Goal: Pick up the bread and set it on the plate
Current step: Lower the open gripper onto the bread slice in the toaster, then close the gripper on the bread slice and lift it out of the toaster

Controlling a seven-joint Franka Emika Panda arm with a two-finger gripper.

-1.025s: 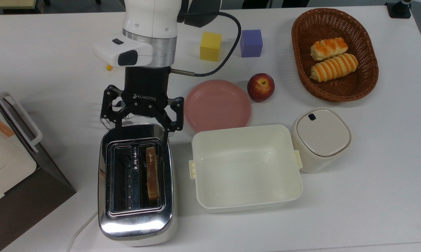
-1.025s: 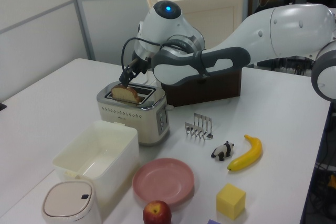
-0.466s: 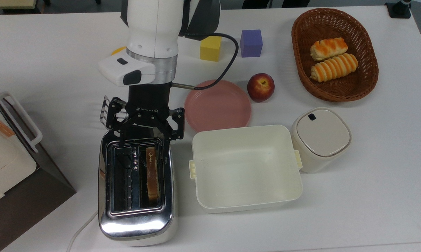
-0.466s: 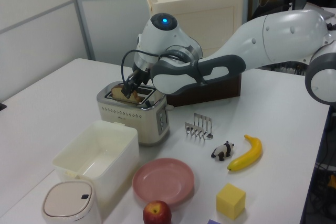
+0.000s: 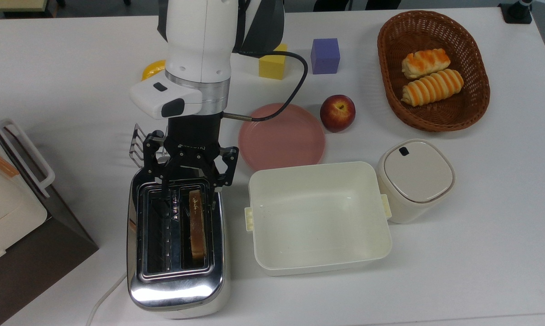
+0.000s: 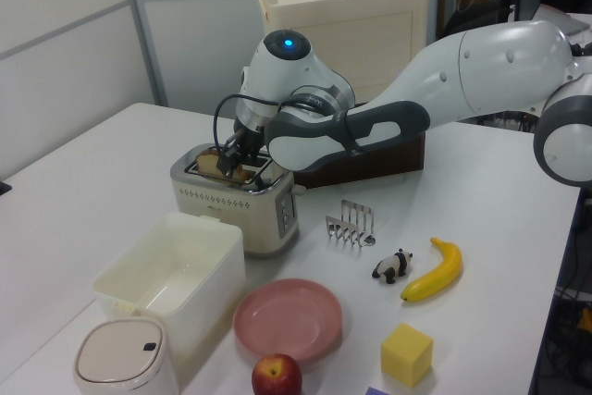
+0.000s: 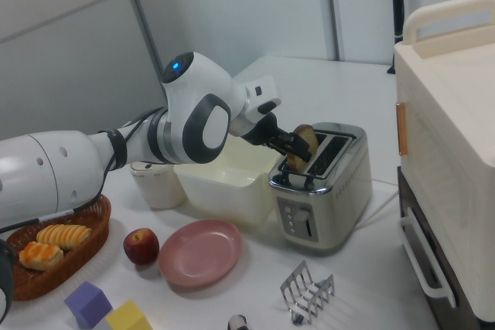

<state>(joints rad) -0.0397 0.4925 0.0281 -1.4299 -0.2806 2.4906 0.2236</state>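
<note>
While edge-up, bread (image 5: 197, 224) runs lengthwise along toaster (image 5: 177, 290) slot.

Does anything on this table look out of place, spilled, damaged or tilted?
Nothing stands out. The bread stands upright in the toaster slot, the plate lies flat and bare beside the apple, and the gripper hangs over the toaster's end.

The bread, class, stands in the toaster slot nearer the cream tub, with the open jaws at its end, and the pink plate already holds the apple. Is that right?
One detail is wrong: the plate holds nothing. In the top view the apple sits on the table beside its rim. The bread does stand in the toaster slot nearer the tub, with the gripper jaws open at its end.
</note>
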